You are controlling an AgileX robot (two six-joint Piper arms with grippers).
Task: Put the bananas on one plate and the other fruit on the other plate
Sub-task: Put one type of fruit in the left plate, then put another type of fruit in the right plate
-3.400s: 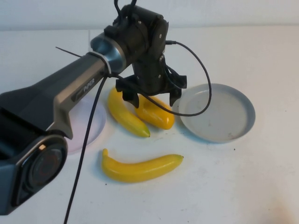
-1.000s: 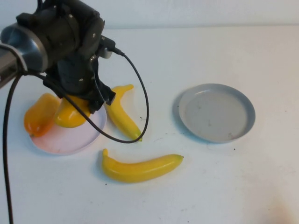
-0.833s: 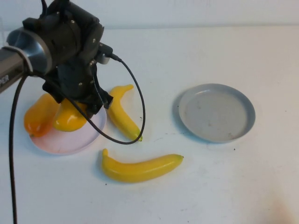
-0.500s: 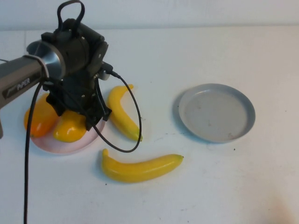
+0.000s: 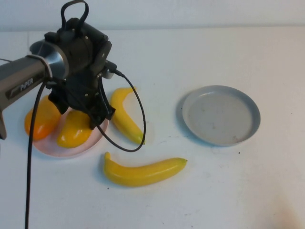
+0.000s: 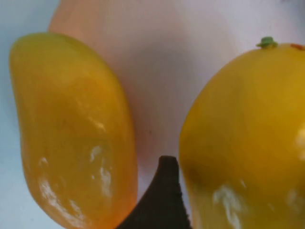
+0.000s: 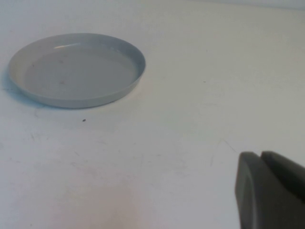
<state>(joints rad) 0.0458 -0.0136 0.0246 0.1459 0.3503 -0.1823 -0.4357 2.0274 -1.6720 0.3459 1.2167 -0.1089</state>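
My left gripper [image 5: 82, 113] hovers low over the pale pink plate [image 5: 51, 149] at the left, open around one orange-yellow mango-like fruit [image 5: 75, 130] that lies on the plate. In the left wrist view a dark fingertip [image 6: 162, 191] stands between that fruit [image 6: 248, 133] and the second fruit [image 6: 71, 129], with a thin gap beside it. The second fruit [image 5: 40, 119] rests on the plate's left edge. Two bananas lie on the table: one [image 5: 125, 114] just right of the pink plate, one [image 5: 143, 171] in front. The grey-blue plate [image 5: 221, 114] holds nothing. My right gripper [image 7: 267, 191] is shut, off to the right.
The left arm's black cable [image 5: 136, 119] loops over the nearer-plate banana. The grey-blue plate also shows in the right wrist view [image 7: 76, 71], with bare white table around it.
My left gripper carried the second mango-like fruit from beside the bananas to the pink plate, lowered it beside the first, and its fingers have come off it.
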